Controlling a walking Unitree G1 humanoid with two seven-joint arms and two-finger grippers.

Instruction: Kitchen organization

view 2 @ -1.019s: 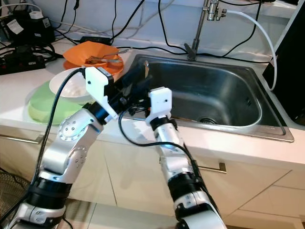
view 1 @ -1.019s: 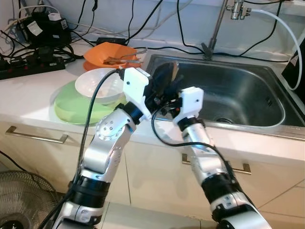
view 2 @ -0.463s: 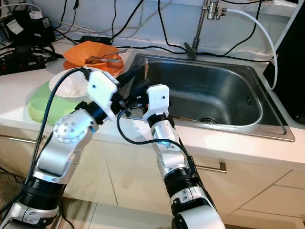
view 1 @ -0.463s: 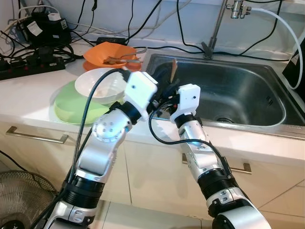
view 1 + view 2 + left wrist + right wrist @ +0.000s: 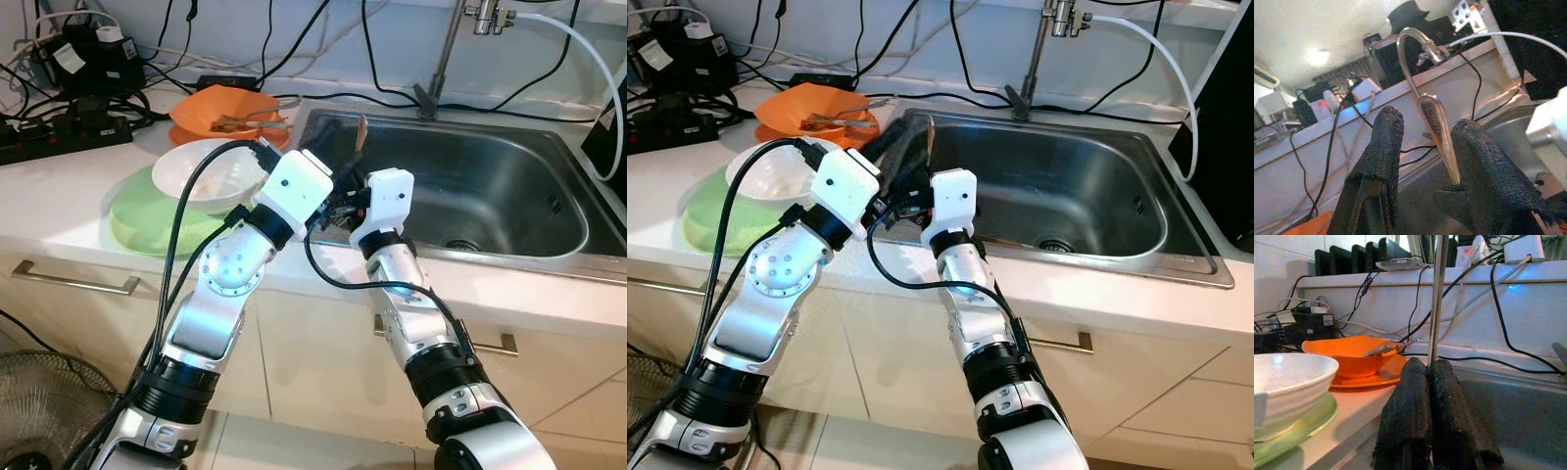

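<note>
You are working at the near left corner of the sink [image 5: 509,186], with both arms meeting just over its front rim. Your right gripper [image 5: 1432,377] is pinching a thin metal utensil [image 5: 1437,293] between closed jaws, and the utensil is standing nearly upright, its upper end poking above the two white wrist housings toward the sink's back wall. Your left gripper [image 5: 1425,147] is sitting with its jaws parted on either side of that same utensil, whose spoon-like end [image 5: 1437,132] is passing between the black fingers [image 5: 1383,152] without being clamped by them. Just left of the sink, the white bowl [image 5: 201,176] is resting in the green plate [image 5: 147,220], and behind them, still beside the sink's left rim, the orange bowl [image 5: 220,108] is holding more cutlery. The risk here is the handover itself: if you are opening the right jaws before the left ones are firmly closing, the slim, smooth utensil will likely be dropping into the sink basin. Because it is so narrow, an off-centre squeeze could be making it pivot or slide out sideways. The two wrists are also crowding each other, so any sharp move could be knocking one against the other, and the cables looping off them are hanging close to the white bowl on the desk [image 5: 59,186].
</note>
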